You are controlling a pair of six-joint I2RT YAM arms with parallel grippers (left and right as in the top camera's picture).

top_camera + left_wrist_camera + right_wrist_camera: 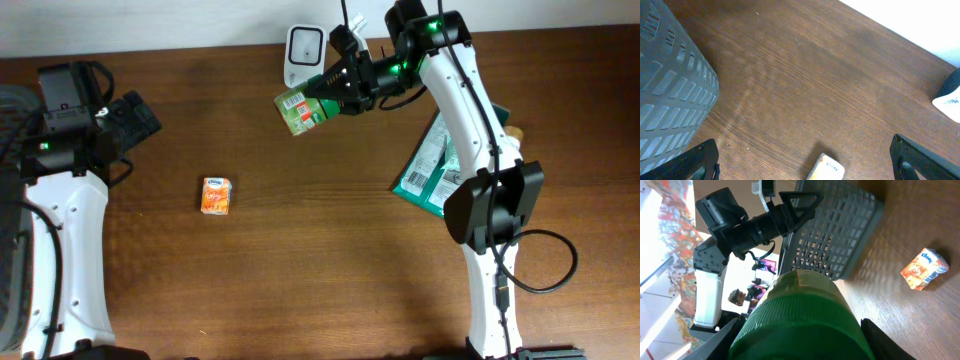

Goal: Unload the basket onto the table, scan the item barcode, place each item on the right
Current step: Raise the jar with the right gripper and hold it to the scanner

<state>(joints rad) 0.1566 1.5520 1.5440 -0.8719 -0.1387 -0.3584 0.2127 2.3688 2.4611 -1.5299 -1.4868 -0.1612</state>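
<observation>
The item, a jar with a green ribbed lid and a green-and-yellow label [300, 108], hangs tilted above the table just below the white barcode scanner [303, 52]. My right gripper [335, 92] is shut on its lid end. In the right wrist view the green lid [800, 320] fills the space between the two fingers of my right gripper [800, 342]. At the far left my left gripper [140, 118] is open and holds nothing. In its own view the left gripper [810, 161] hovers with both fingers spread wide over bare wood.
A small orange tissue pack [216, 195] lies on the table left of centre, also seen as the pack [826, 168] at the bottom of the left wrist view. A grey slatted basket [670, 85] stands at the left edge. Green packets [435, 165] lie under the right arm.
</observation>
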